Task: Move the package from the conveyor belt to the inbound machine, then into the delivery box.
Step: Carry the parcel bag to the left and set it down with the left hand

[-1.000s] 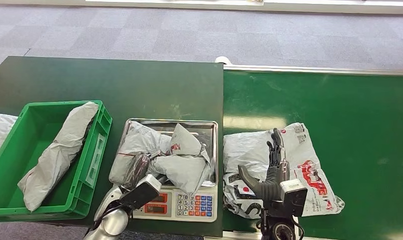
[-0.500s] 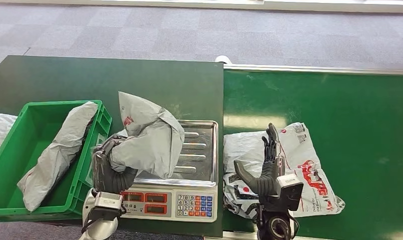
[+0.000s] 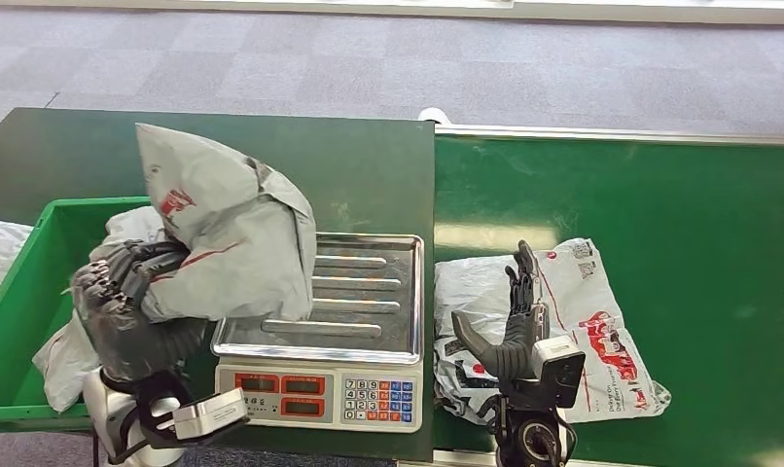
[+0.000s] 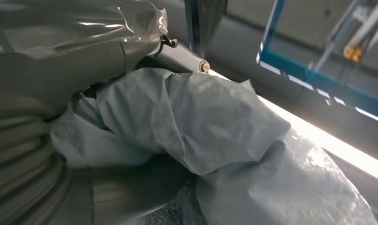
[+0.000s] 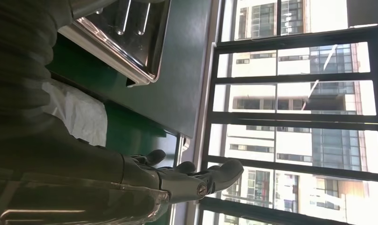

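At left of the head view, our left hand [image 3: 125,282] grips the grey package [image 3: 228,233], raised between green box [image 3: 18,292] and scale [image 3: 364,321]; our right hand [image 3: 515,321] hovers, fingers apart, lower centre.

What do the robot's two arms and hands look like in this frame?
Both hands, the left hand and the right hand, have dark grey, segmented fingers and a thick grey thumb. Each wrist carries a boxy silver camera module. The left forearm is silver with black cables looped beside it; a grey ribbed cover sits behind that hand.
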Robot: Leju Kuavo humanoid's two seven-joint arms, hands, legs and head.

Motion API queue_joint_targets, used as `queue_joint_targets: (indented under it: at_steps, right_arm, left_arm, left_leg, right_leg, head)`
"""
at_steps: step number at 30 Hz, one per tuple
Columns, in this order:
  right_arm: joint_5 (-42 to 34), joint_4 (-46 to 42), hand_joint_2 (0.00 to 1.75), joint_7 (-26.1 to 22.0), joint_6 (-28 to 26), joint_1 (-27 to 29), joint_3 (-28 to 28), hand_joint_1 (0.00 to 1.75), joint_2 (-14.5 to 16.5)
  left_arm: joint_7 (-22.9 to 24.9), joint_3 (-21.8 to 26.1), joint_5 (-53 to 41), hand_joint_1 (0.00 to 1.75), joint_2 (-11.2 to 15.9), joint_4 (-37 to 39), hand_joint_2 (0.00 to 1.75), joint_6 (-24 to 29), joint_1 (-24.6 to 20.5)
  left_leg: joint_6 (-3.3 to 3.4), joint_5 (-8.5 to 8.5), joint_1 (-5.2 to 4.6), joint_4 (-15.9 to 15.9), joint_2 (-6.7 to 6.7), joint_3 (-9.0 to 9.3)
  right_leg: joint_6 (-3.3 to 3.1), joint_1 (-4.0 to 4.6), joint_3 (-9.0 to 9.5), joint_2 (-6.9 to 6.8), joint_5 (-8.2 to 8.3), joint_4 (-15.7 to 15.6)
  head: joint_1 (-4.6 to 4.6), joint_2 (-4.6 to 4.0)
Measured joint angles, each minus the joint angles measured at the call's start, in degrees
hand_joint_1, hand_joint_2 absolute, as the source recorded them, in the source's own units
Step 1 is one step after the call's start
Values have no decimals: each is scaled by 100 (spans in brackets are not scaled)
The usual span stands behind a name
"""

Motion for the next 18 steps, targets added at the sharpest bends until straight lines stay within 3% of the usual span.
queue_joint_targets:
  at_steps: [6,18]
  right_arm:
    - [-21,1,175,-25,-106,112,14,0,0]
    - [19,-175,175,-27,-265,363,3,0,-10]
  left_arm:
    - [68,825,-174,175,-258,-370,175,5,-59]
    - [34,2473,-146,175,-685,181,175,4,-288]
  left_leg:
    - [0,0,0,0,-1,-2]
    - [0,0,-1,0,3,-4]
  right_leg:
    - [0,0,-2,-1,-1,0]
    - [0,-1,-9,1,0,0]
  head:
    - [1,0]
    - [0,0]
